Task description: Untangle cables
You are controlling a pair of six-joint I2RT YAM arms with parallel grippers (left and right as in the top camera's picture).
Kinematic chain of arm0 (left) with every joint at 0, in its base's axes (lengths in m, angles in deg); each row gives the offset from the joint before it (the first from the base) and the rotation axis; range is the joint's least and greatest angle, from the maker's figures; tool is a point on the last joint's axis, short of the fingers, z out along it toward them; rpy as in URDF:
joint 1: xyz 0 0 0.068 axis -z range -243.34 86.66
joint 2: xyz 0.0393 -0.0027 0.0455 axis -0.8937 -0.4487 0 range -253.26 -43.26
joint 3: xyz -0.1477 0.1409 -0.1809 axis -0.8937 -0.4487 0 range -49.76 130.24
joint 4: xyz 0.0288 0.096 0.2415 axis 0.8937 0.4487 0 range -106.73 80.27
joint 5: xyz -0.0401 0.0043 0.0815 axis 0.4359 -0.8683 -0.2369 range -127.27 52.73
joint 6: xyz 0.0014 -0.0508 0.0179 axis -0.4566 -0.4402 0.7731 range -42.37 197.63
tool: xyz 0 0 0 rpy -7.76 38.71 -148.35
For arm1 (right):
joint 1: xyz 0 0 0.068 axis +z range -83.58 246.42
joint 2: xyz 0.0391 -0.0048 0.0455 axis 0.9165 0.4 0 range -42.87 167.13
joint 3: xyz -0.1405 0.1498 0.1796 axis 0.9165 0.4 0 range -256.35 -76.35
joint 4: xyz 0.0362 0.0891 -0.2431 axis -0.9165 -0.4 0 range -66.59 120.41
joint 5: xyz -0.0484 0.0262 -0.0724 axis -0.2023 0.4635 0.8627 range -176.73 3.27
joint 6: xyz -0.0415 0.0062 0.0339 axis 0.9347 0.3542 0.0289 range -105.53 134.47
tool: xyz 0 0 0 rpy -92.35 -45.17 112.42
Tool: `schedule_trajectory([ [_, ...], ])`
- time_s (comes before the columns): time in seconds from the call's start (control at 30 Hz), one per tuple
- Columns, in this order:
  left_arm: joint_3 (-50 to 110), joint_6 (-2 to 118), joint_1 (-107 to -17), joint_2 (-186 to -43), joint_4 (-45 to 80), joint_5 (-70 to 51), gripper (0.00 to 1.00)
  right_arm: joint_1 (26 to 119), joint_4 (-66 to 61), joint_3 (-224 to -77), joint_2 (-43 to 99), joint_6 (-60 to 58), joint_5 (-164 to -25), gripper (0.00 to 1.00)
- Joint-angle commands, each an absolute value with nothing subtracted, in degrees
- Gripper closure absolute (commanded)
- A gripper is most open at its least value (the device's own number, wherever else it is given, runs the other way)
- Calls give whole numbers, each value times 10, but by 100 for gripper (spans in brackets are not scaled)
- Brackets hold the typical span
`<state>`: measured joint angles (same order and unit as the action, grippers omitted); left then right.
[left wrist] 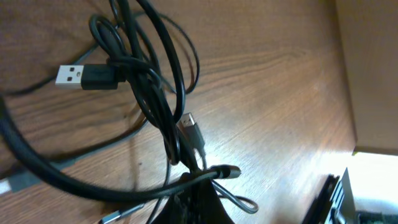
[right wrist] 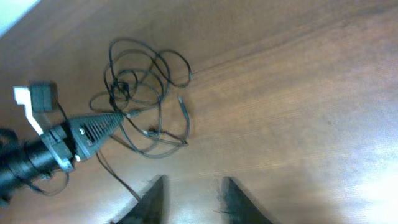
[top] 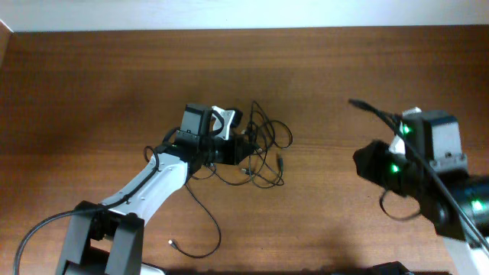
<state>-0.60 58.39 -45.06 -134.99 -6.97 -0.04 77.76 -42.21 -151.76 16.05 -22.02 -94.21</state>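
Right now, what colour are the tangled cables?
Black cables, one ending in a silver-tipped USB plug; clearest in the left wrist view.

Dark brown wood-grain table [top: 84, 84]; pale wall [top: 229, 11] strip along far edge; soft glare on wood

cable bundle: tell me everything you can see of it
The cables are thin black glossy cords, knotted into one loose tangle of overlapping loops, lying on the wooden table near its middle. A silver-tipped USB-A plug and a smaller plug stick out. One strand trails toward the left arm's base. The left gripper pinches strands at the tangle's edge; nothing else touches it.
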Motion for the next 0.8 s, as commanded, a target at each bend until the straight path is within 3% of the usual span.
schedule_trajectory([
  [0.0, -6, 552, -447, -1320, -66, 15, 100, 780, -442, -1518, 148, -219, -938, 51],
  [0.03, -6, 552, -447, -1305, -54, 15, 100, 780, -447, -1517, 150, -219, -938, 46],
  [0.1, -6, 563, -448, -1278, -37, 13, 100, 780, -449, -1517, 162, -219, -945, 46],
  [0.2, -6, 581, -448, -1220, -31, -25, 100, 780, -449, -1514, 195, -219, -945, 63],
  [0.3, -6, 581, -448, -1164, -24, -119, 84, 780, -442, -1514, 257, -219, -945, 66],
  [0.33, -6, 581, -448, -1155, -18, -144, 75, 780, -441, -1514, 273, -219, -951, 66],
  [0.37, -6, 581, -448, -1144, -5, -178, 47, 780, -437, -1514, 295, -218, -965, 64],
  [0.4, -6, 581, -448, -1142, 1, -189, 19, 781, -427, -1514, 319, -217, -978, 54],
  [0.43, -7, 582, -448, -1142, 2, -194, 0, 782, -418, -1514, 334, -217, -983, 49],
  [0.5, -7, 582, -448, -1142, 3, -218, 1, 788, -392, -1514, 358, -217, -983, 41],
  [0.67, -7, 562, -448, -1143, 52, -368, 23, 819, -347, -1514, 381, -217, -1002, 30],
  [0.77, -7, 512, -448, -1148, 93, -399, 23, 845, -318, -1514, 382, -217, -1000, 29],
])
